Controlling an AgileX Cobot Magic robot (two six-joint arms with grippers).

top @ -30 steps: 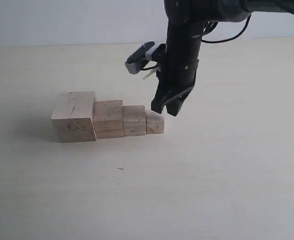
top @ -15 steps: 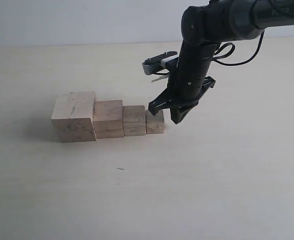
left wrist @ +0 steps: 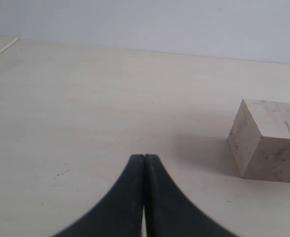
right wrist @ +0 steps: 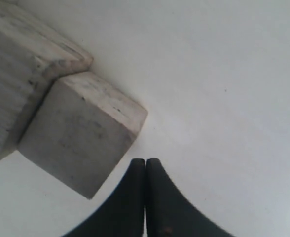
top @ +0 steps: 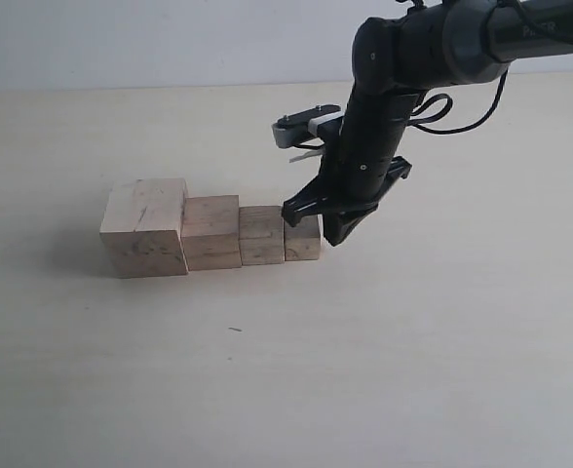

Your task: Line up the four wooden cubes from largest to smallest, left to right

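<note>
Four pale wooden cubes stand in a touching row, stepping down in size from left to right: the largest [top: 142, 226] with dark scuffs, the second [top: 211, 232], the third [top: 261, 235] and the smallest [top: 302, 237]. My right gripper [top: 325, 232] is shut and empty, low over the table right at the smallest cube's right end. Its wrist view shows the tips [right wrist: 145, 161] just beside the smallest cube [right wrist: 81, 140], with the third cube [right wrist: 17, 74] behind. My left gripper [left wrist: 144, 156] is shut and empty, away from the largest cube [left wrist: 268, 140], and out of the exterior view.
The cubes stand on a plain pale tabletop [top: 413, 351] with a light wall behind. The right arm [top: 413, 49] reaches in from the upper right, its cable looping beside it.
My right gripper has turned and come down from above the row's right end to sit beside the smallest cube. The cubes have stayed in place.
</note>
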